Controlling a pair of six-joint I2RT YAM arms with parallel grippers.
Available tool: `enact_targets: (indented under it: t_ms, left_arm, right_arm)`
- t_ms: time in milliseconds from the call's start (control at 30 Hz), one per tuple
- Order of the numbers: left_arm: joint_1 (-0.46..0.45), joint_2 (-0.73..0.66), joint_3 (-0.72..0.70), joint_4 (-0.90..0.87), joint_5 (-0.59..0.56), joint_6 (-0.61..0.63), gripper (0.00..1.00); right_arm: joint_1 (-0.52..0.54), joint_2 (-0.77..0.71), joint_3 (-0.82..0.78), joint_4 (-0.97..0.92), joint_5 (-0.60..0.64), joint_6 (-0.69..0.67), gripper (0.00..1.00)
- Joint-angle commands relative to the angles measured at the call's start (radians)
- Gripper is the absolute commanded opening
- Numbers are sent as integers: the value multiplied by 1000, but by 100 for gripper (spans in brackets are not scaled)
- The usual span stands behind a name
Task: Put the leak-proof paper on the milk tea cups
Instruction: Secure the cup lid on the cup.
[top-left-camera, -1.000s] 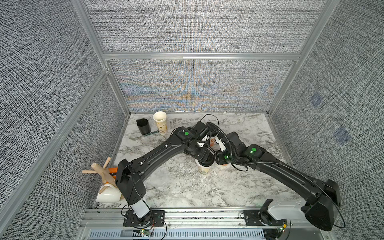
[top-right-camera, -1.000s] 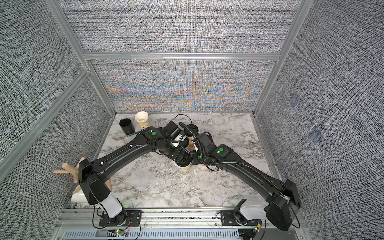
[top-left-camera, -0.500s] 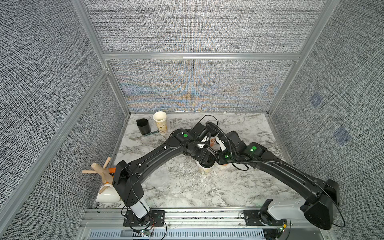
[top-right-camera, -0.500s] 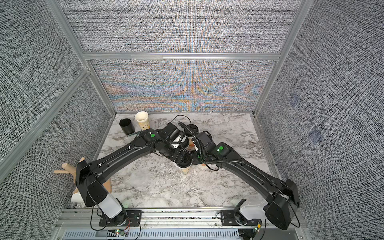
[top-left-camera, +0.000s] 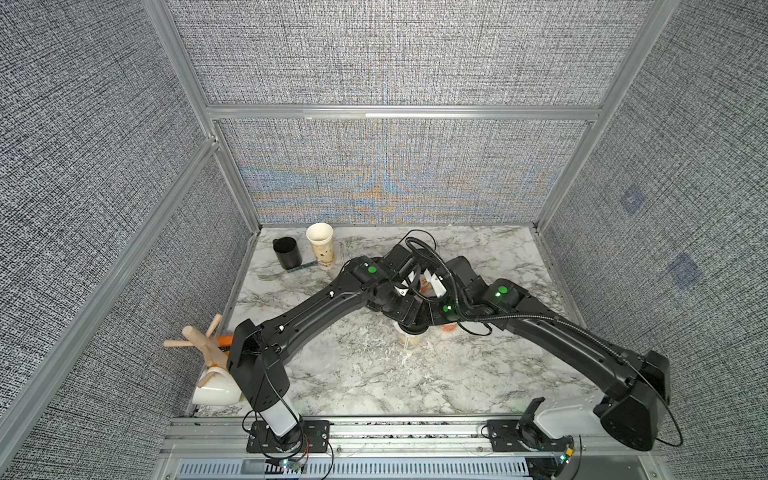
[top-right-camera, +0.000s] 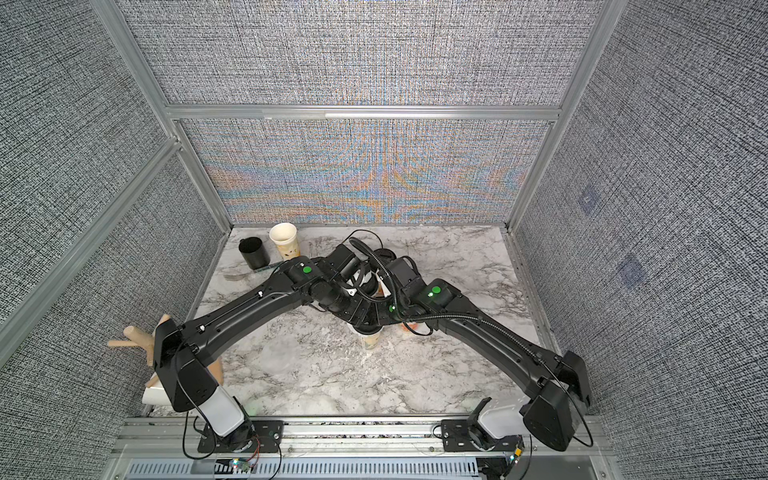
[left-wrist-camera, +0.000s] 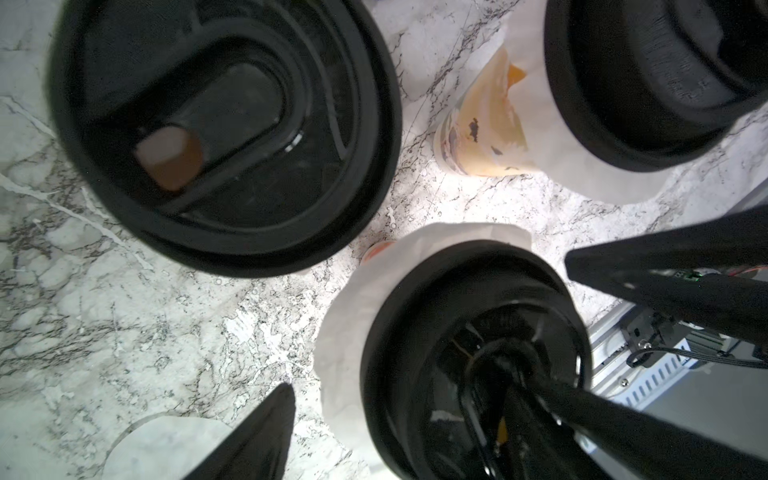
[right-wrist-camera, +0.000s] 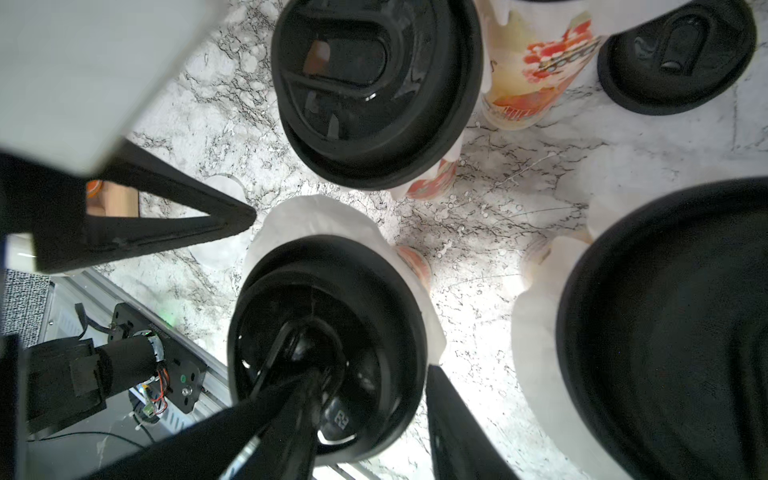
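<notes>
Straddles a glossy round black lid (left-wrist-camera: 415, 299) with left gripper (left-wrist-camera: 428, 322) released, right gripper (right-wrist-camera: 341, 293) likewise unclenched; pins crinkled whitish leak-proof paper (left-wrist-camera: 353, 299) onto tapered milk tea cup (top-left-camera: 409, 338), 6 o'clock from neighbouring cups (top-left-camera: 424, 286).

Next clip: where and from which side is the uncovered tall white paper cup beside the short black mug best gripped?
Probably across the upper wall of the tall white paper cup, just under its rim, coming from the robot's right. It stands upright and tapers downward; the short black mug crowds its left.
</notes>
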Motion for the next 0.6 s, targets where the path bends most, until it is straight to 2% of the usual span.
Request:
enact_targets:
  t_ms: [0, 567]
  left_arm:
    - [-2, 20, -13, -147, -98, 6, 80]
    - [-2, 5, 83, -141, -92, 14, 80]
  right_arm:
    - [8, 14, -4, 67, -24, 21, 45]
    - [20, 24, -78, 5, 58, 47, 43]
